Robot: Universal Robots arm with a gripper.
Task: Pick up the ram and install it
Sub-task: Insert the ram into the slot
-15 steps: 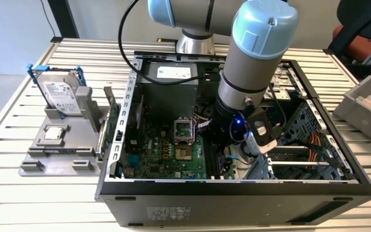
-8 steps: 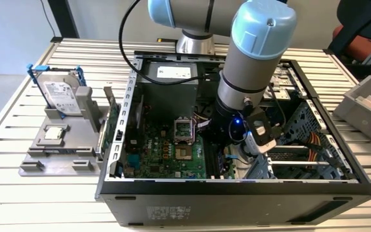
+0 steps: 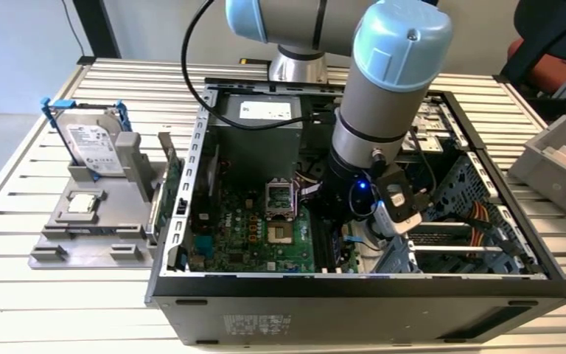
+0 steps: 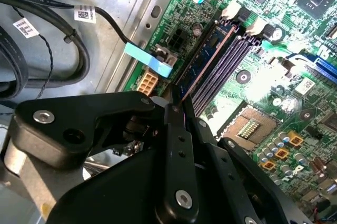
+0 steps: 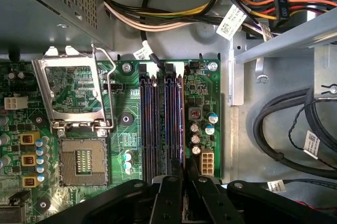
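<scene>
A: Where is the hand [image 4: 176,103] right now?

B: Down inside the open computer case [image 3: 180,221], over the black memory slots [image 5: 160,124] on the green motherboard [image 3: 253,236]. In both wrist views its black fingers [image 5: 171,192] come together at the near end of the slots.

A: And the ram?

B: In the second wrist view the ram [image 4: 208,58] is a thin dark stick standing on edge in the slot nearest the board's edge, running away from the fingertips toward the white latches [image 4: 231,9]. The hand is clenched on the ram's near end.

A: Is it fully seated?

B: I cannot tell; the near end is hidden behind the fingers.

A: What else sits nearby?

B: The empty processor socket [image 5: 83,161] with its metal frame [image 5: 71,92] raised lies beside the slots, on the side away from the ram. In the exterior view a grey tray [image 3: 91,236] rests on the slatted surface [image 3: 27,295] to the exterior view's left of the case, holding an upright hard drive [image 3: 94,144] and a small square chip [image 3: 83,203].
</scene>
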